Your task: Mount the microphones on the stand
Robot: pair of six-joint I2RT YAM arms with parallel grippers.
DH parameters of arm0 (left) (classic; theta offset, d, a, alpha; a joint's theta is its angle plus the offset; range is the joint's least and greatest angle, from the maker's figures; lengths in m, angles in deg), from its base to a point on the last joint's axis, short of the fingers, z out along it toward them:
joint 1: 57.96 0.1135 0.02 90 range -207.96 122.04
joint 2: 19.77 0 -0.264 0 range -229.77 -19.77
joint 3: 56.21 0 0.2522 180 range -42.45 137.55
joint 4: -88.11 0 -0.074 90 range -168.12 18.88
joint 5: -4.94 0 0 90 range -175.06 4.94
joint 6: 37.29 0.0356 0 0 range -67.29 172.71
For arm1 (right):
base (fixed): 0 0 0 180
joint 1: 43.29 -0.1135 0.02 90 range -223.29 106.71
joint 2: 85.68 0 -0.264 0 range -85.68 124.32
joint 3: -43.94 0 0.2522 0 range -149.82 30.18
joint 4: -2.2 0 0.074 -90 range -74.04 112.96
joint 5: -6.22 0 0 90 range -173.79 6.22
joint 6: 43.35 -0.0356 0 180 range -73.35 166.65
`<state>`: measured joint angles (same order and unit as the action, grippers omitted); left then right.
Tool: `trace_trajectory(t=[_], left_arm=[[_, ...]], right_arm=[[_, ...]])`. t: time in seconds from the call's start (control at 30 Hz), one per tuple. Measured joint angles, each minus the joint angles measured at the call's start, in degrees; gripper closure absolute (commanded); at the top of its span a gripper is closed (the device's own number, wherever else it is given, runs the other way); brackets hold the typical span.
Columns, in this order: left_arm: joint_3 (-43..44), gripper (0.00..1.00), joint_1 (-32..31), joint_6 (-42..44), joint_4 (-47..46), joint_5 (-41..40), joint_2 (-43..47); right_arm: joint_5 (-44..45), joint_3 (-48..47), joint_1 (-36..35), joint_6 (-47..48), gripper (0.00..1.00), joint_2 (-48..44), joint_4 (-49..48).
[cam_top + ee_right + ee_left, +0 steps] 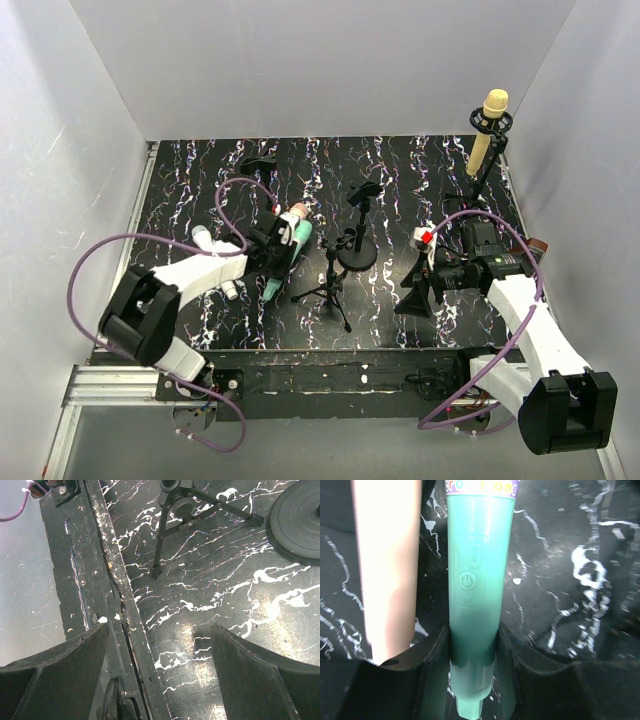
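My left gripper (272, 256) (475, 647) is shut on the handle of the teal-green microphone (285, 262) (479, 570), which lies on the table. The peach-pink microphone (293, 214) (387, 565) lies right beside it, on its left in the left wrist view. The white microphone (204, 238) lies partly under my left arm. The yellow-tan microphone (488, 128) stands clipped in the tall stand (487, 170) at the back right. A small tripod stand (330, 278) (167, 525) and a round-base stand (358, 235) (300, 525) stand mid-table. My right gripper (416, 298) (160, 650) is open and empty near the front edge.
Another stand, with a black clip on top, is at the back left. The table's front rail (100, 580) runs under my right gripper. White walls close in the left, back and right. Purple cables loop over both arms.
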<state>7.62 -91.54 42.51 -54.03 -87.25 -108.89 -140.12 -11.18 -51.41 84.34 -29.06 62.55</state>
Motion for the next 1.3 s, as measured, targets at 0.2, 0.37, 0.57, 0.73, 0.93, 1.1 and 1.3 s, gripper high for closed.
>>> trace_trajectory(t=[0.2, 0.37, 0.57, 0.73, 0.93, 1.1, 1.3], left_arm=[[0.0, 1.00, 0.0, -2.2, 3.1, 3.4, 17.4], [3.0, 1.00, 0.0, -2.7, 6.2, 6.0, 30.1], [8.7, 1.00, 0.0, -2.9, 6.0, 9.2, 37.5], [14.8, 1.00, 0.0, -4.4, 0.9, 14.6, 37.9], [19.6, 1.00, 0.0, -8.5, -8.7, 22.7, 33.9], [21.5, 1.00, -3.5, -10.6, -15.6, 25.1, 27.3], [24.9, 1.00, -12.5, -9.4, -21.5, 23.2, 18.2]], right_arm=[[-0.8, -0.2, 0.6, 2.3, 0.12, -1.9, 2.1], [0.4, -6.4, 0.6, 6.8, 0.11, -2.3, 10.2], [1.2, -27.2, 0.6, 10.7, 0.10, -1.2, 19.2], [-1.0, -40.9, 0.7, 10.2, 0.10, 0.4, 23.7], [-6.1, -46.6, 2.2, 5.0, 0.11, 2.0, 25.1], [-11.4, -48.5, 3.1, -7.2, 0.12, 4.8, 19.4], [-16.3, -50.8, 3.2, -25.3, 0.13, 9.5, 6.6]])
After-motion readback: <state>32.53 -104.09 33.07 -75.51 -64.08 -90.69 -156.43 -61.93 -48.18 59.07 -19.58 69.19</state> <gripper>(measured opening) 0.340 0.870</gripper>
